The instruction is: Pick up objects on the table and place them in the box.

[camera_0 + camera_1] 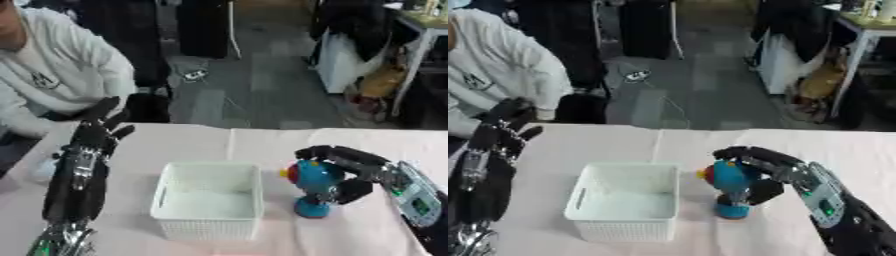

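Observation:
A blue toy drill (312,181) with a red and yellow front stands upright on the table just right of a white plastic box (210,200). My right hand (354,170) reaches in from the right with its fingers curled over the toy's top and its thumb at the right side of the body. The toy's base (311,207) rests on the cloth. The box looks empty inside. On the left side of the table, my left hand (94,132) is raised with its fingers straight and holds nothing.
A pale pink cloth (262,145) covers the table. A person in a white top sits at the far left edge behind my left hand. Something pale (44,170) lies on the table by my left arm.

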`<state>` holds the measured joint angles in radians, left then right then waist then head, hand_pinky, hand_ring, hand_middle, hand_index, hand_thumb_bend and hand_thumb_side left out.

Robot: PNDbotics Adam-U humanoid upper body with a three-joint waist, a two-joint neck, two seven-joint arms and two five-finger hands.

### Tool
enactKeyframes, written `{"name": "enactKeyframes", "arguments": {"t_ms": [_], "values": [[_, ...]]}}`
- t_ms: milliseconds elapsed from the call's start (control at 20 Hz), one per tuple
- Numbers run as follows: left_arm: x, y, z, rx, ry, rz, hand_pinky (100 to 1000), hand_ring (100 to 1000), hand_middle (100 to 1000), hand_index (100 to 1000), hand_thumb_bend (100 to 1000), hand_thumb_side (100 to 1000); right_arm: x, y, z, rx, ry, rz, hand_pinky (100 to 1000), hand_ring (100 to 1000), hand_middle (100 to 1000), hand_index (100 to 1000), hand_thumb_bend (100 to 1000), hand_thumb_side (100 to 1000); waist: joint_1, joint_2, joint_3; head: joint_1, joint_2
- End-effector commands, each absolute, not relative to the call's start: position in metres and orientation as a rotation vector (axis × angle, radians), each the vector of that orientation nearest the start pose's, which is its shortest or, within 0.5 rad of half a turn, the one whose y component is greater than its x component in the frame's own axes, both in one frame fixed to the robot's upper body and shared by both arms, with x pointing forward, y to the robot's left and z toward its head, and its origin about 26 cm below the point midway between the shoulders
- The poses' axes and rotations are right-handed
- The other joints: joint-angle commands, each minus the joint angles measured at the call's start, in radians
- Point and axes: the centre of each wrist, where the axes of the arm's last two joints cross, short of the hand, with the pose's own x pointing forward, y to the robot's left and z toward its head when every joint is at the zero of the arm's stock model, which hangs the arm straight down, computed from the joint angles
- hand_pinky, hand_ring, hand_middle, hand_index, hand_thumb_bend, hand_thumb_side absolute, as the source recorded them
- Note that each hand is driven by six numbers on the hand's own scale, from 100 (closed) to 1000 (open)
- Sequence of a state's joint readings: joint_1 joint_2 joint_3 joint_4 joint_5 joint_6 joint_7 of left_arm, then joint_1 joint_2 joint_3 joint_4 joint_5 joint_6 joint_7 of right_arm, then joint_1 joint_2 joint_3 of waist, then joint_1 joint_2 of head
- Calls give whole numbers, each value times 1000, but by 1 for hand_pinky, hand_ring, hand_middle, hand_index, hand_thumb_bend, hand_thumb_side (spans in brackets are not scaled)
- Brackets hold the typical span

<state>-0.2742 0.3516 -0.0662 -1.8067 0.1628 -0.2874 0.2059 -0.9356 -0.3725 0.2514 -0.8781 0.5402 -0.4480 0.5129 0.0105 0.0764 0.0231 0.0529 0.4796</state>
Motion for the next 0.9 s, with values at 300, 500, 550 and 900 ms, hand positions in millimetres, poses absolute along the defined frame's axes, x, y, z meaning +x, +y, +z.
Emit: {"name": "enactKeyframes", "arguments": {"t_ms": [300, 500, 550, 900], "values": [[321, 263, 159, 27, -2388, -117, 858, 911, 958, 977, 295, 850, 486, -243, 179, -377, -1659, 1641, 810, 881, 885, 983, 561, 600, 0, -7, 7, -12, -22], [321, 262, 160, 24, -2390, -119, 858, 911, 958, 977, 294, 850, 488, -243, 179, -383, -1650, 1642, 761, 863, 879, 977, 556, 598, -1, -4, 10, -12, -24], [321, 262, 160, 23, -2390, -119, 858, 911, 958, 977, 294, 850, 488, -243, 179, -382, -1647, 1642, 737, 850, 874, 974, 548, 599, -1, -4, 10, -12, -24], [321, 262, 160, 22, -2391, -119, 858, 911, 958, 977, 294, 849, 490, -241, 175, -372, -1640, 1633, 565, 786, 838, 950, 521, 585, 0, -3, 10, -11, -24]]}}
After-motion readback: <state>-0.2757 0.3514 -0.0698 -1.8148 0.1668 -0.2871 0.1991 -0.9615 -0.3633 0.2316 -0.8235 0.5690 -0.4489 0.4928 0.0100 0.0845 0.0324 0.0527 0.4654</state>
